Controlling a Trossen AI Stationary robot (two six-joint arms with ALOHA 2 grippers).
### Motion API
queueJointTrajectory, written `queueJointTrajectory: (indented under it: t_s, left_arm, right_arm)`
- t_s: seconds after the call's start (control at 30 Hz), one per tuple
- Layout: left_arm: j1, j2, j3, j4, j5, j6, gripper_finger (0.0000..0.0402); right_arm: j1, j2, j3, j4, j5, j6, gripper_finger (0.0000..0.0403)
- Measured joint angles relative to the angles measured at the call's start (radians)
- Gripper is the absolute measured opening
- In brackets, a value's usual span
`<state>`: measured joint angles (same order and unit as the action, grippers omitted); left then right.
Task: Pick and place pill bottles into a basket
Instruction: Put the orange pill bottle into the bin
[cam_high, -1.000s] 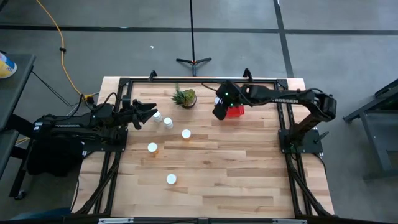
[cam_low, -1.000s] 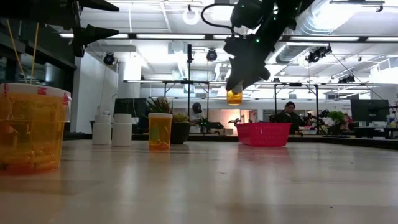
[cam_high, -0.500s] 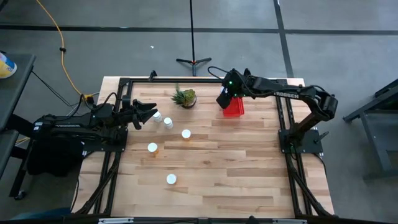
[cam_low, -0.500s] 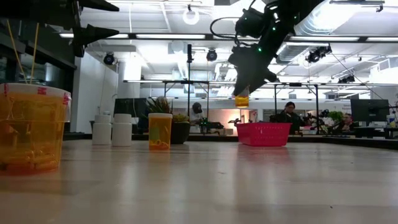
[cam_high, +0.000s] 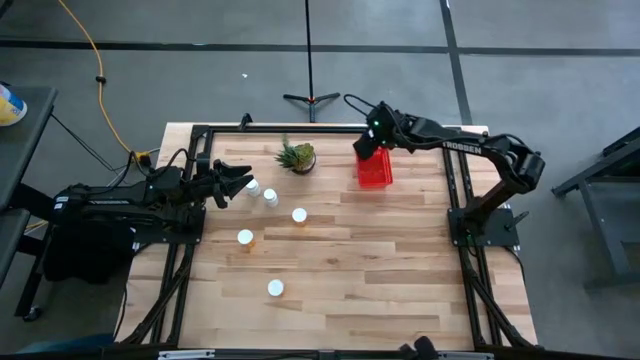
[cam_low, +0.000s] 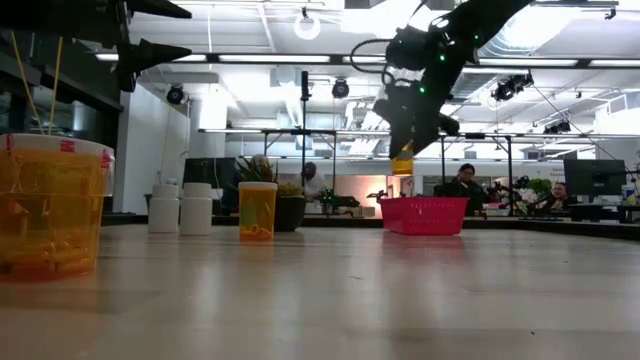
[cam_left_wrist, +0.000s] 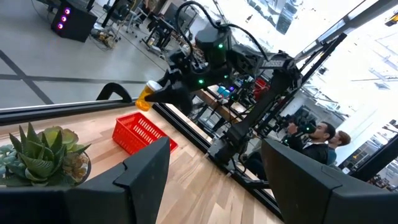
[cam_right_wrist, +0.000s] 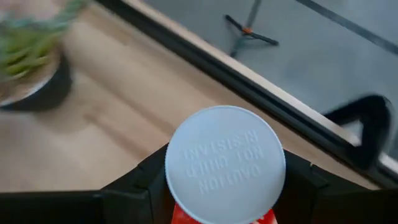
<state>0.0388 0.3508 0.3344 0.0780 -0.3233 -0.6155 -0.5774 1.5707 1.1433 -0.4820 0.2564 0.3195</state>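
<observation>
Release comes next, by the look of things. One pill bottle (cam_low: 402, 163) is held by the right end effector (cam_high: 371, 145) above the far end of the basket (cam_high: 375, 168), the fingers closed partway on its orange body with the white cap (cam_right_wrist: 225, 163) facing the wrist camera. Five other bottles (cam_high: 275, 288) stand on the worktop (cam_high: 380, 280), well apart from the basket on the potted plant's (cam_high: 297, 156) side. The left end effector (cam_high: 232, 180) is parked there with its fingers spread, empty. Since the bottle hangs close to the basket's far wall, a drop from here might be caught by the rim and bounced out onto the worktop.
</observation>
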Motion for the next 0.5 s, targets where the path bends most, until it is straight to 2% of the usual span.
queueJointTrajectory:
  t_s: [0.13, 0.5]
  left_arm:
    - [0.0, 0.0, 0.0, -0.001, 0.0, 0.0, 0.0289]
    - [0.0, 0.0, 0.0, -0.003, -0.01, 0.008, 0.0289]
  right_arm:
    - [-0.014, 0.0, -0.022, 0.0, 0.044, 0.097, 0.0194]
    - [-0.003, 0.0, -0.107, 0.084, 0.08, 0.179, 0.0194]
